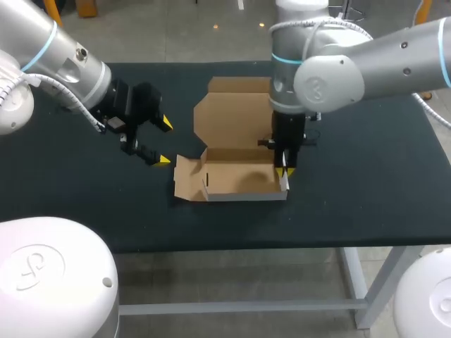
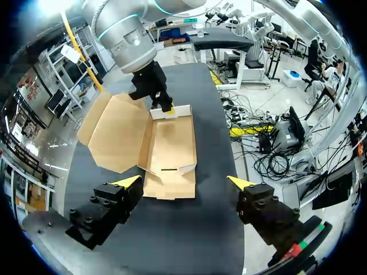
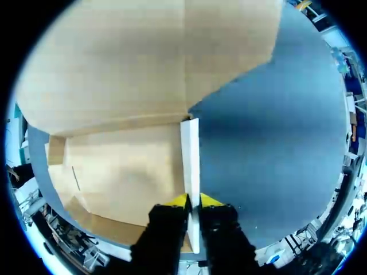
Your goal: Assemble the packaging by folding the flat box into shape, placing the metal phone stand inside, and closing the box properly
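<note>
Right claw (image 1: 285, 169) pinches the box's (image 1: 236, 182) side wall (image 3: 191, 154), left claw (image 1: 165, 141) gapes beside the box; 1 slip could flatten it.

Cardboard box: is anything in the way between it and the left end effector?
Nothing visible is. The left end effector, open, hangs over the bare table, and the cardboard box has its flat flap lying just ahead of it. The right end effector pinches the box's opposite side wall, out of the way.
</note>
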Available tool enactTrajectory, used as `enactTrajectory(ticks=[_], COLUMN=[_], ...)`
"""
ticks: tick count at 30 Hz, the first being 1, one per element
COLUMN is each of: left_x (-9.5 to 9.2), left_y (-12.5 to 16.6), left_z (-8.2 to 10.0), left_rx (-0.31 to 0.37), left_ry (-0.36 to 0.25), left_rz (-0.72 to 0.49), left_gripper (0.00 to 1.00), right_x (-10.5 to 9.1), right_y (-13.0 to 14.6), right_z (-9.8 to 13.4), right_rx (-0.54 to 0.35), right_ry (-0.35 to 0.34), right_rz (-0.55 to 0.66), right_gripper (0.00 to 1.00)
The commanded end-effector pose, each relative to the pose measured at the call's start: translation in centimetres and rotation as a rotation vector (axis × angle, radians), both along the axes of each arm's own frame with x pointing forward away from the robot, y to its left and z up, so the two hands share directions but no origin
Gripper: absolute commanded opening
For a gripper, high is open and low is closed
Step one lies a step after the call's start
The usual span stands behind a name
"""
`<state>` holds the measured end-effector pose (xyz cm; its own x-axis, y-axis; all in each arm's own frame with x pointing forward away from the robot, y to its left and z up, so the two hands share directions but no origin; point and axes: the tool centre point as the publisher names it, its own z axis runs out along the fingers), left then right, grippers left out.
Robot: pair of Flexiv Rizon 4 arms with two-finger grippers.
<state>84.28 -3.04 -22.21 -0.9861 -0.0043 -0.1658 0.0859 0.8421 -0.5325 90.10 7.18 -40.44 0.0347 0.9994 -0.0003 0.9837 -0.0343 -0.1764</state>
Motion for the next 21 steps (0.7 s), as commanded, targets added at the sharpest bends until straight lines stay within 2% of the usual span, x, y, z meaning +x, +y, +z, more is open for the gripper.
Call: enactTrajectory(ticks=[1, 8, 13, 21], left_x=[-0.04, -0.04, -0.04, -0.04], left_y=[0.03, 0.03, 0.03, 0.03], left_z=[0.12, 0.12, 0.12, 0.12], left_rx=[0.005, 0.005, 0.005, 0.005], left_ry=[0.002, 0.002, 0.002, 0.002], left_rz=[0.001, 0.001, 0.001, 0.001], left_gripper=[1.0, 1.0, 1.0, 1.0], right_x=[-0.02, 0.14, 0.19, 0.33], right_y=[0.18, 0.23, 0.31, 0.35], right_z=[-0.68, -0.97, -1.17, -1.27], right_rx=[0.004, 0.01, 0.0, 0.008], right_ry=[-0.01, -0.052, -0.076, -0.121], right_rz=[-0.002, -0.015, -0.031, -0.04], right_gripper=[0.13, 0.14, 0.19, 0.17])
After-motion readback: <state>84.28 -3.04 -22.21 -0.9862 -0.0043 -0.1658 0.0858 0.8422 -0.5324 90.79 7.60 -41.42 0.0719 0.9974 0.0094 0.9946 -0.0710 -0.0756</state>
